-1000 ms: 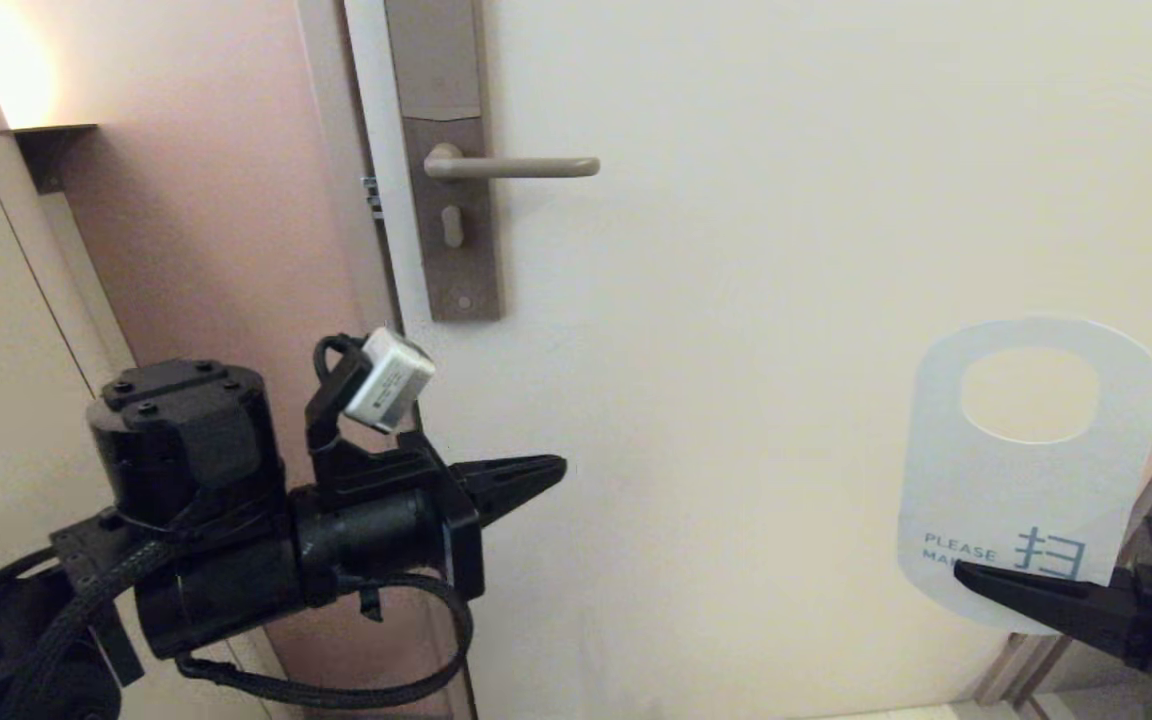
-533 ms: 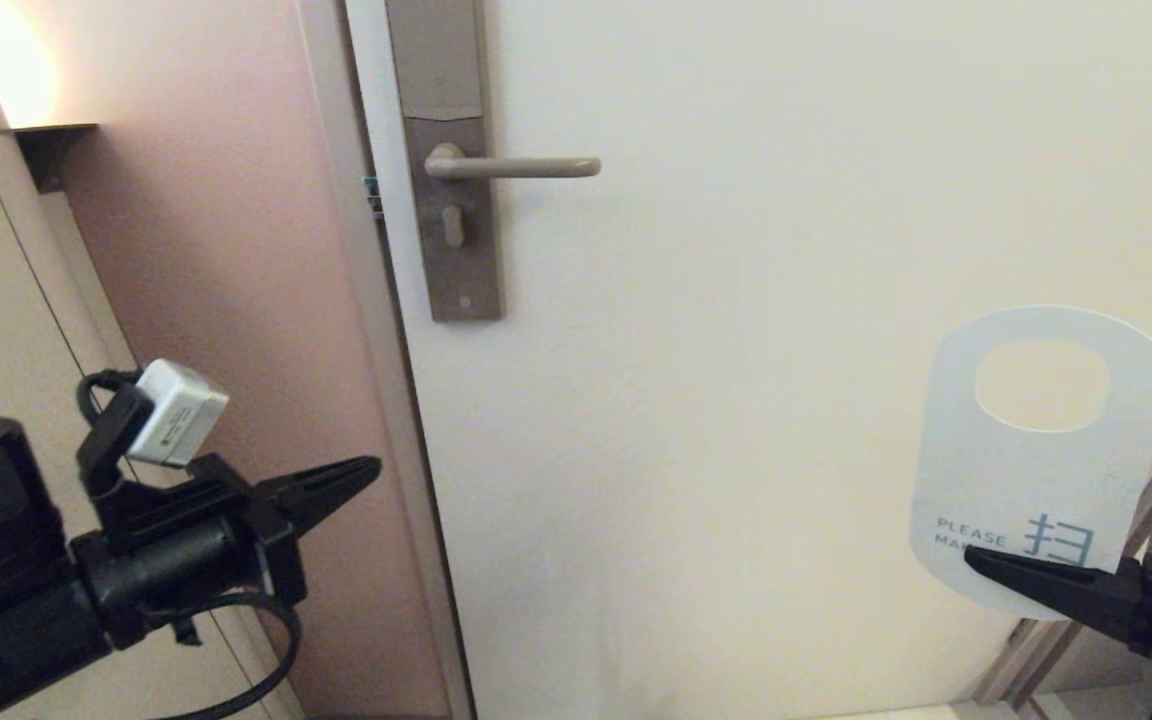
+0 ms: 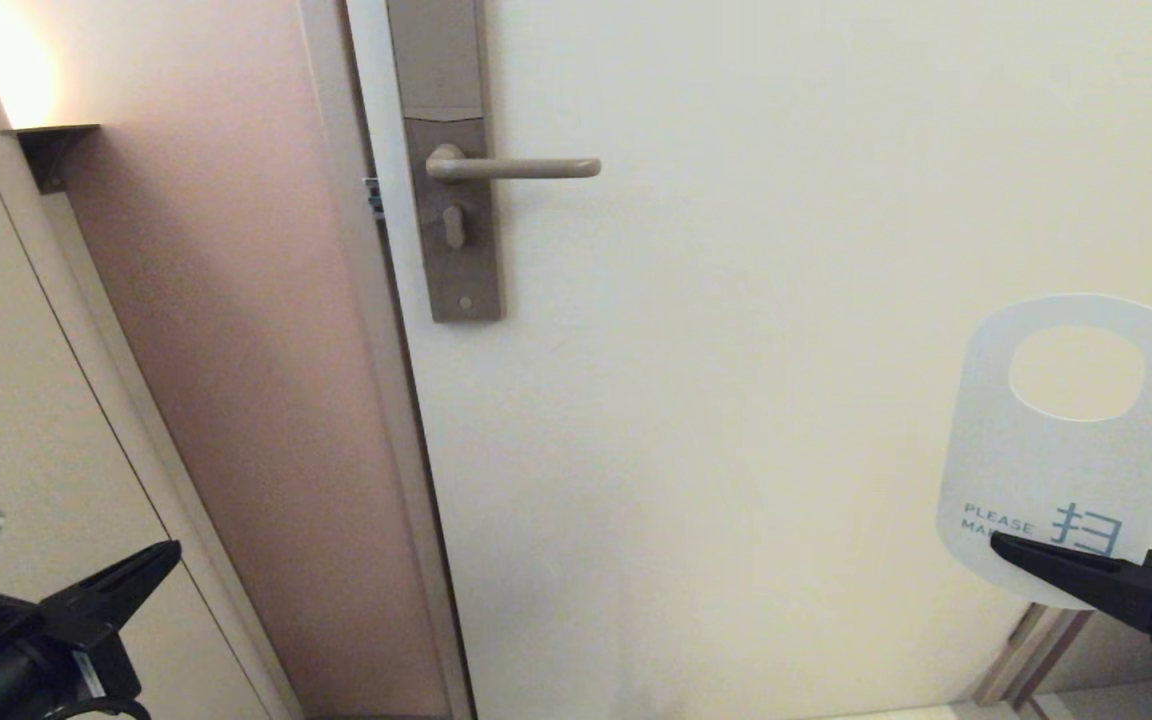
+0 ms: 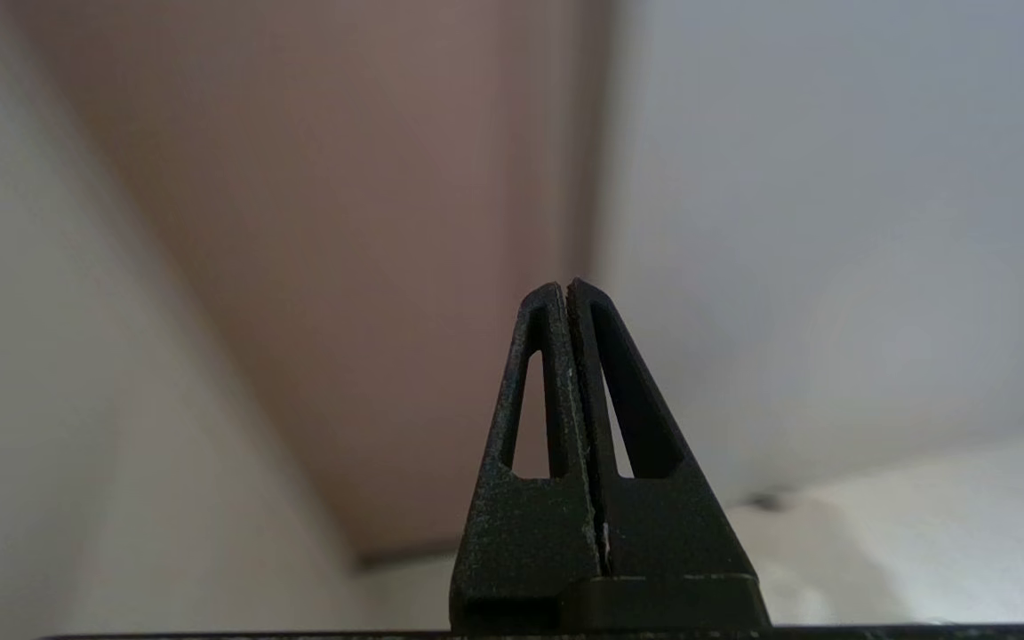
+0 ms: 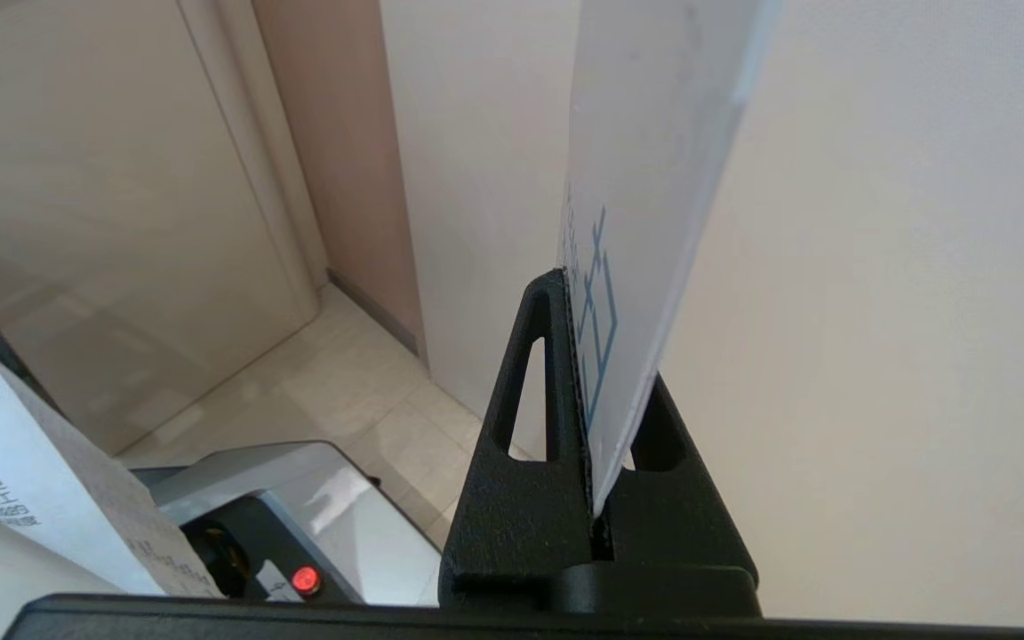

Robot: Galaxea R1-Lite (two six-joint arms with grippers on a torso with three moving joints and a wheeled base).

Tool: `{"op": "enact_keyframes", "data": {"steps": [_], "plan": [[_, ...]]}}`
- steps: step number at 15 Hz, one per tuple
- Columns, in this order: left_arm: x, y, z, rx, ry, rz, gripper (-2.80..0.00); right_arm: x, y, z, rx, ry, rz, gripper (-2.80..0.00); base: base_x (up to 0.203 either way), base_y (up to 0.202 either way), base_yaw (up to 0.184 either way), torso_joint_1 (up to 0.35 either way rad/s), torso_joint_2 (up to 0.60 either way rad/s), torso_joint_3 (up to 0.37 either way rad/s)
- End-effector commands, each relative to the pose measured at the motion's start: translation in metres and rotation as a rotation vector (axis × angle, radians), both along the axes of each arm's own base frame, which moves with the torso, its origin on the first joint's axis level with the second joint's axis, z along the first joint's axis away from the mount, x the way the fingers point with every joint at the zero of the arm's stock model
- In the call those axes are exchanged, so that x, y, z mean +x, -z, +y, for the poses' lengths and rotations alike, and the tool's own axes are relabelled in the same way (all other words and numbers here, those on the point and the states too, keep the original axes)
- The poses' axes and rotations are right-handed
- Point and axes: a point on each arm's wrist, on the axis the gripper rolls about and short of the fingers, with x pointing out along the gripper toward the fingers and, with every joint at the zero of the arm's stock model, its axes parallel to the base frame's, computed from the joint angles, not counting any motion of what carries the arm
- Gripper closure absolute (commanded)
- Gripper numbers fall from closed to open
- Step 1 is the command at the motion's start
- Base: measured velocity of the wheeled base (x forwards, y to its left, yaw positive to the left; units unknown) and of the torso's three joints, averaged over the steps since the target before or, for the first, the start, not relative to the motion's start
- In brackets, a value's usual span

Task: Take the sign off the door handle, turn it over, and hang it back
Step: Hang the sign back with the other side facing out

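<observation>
The sign (image 3: 1066,470) stands upright at the lower right of the head view, off the handle, its white "PLEASE MAKE UP ROOM" side towards me and its oval hole on top. My right gripper (image 3: 1008,548) is shut on its bottom edge; the right wrist view shows the sign (image 5: 645,178) edge-on, pinched in that gripper (image 5: 583,293). The door handle (image 3: 516,168) juts right from its tall lock plate (image 3: 451,180), bare, far up and left of the sign. My left gripper (image 3: 164,556) is shut and empty at the lower left corner, its fingers (image 4: 565,293) pressed together.
The cream door (image 3: 786,300) fills the middle and right. Left of it run the door frame (image 3: 376,350) and a pinkish wall (image 3: 226,330), then a beige panel (image 3: 26,380). Tiled floor (image 5: 334,373) and part of my base (image 5: 299,524) show below.
My left arm has withdrawn down and left, from mid-frame near the door edge to the lower left corner. The right gripper has carried the sign slightly right and up.
</observation>
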Motion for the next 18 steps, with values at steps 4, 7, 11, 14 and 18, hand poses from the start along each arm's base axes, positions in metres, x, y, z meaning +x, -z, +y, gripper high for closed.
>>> {"op": "enact_keyframes", "data": {"steps": [4, 7, 11, 14, 18], "plan": [[-0.03, 0.002, 0.005, 0.028, -0.159, -0.024, 0.0, -0.006, -0.001, 0.0, 0.001, 0.0, -0.023, 0.0, 0.0, 0.0, 0.0, 0.0, 0.0, 0.0], [-0.058, 0.007, 0.003, 0.029, -0.156, -0.02, 0.0, -0.01, -0.002, -0.001, 0.002, 0.0, -0.035, 0.0, 0.0, 0.0, 0.0, 0.0, 0.0, 0.0], [-0.092, 0.023, 0.002, 0.023, -0.147, -0.019, 0.0, -0.01, -0.001, -0.001, 0.001, 0.0, -0.032, 0.0, 0.0, 0.0, 0.0, 0.0, 0.0, 0.0], [-0.11, 0.033, 0.001, 0.019, -0.15, -0.037, 0.0, -0.01, -0.001, -0.001, 0.002, -0.001, -0.033, 0.0, 0.0, 0.0, 0.0, 0.0, 0.0, 0.0], [-0.122, 0.034, 0.001, -0.009, -0.145, -0.128, 0.0, -0.011, -0.001, -0.001, 0.002, -0.001, -0.038, 0.0, 0.0, 0.0, 0.0, 0.0, 0.0, 0.0]]}}
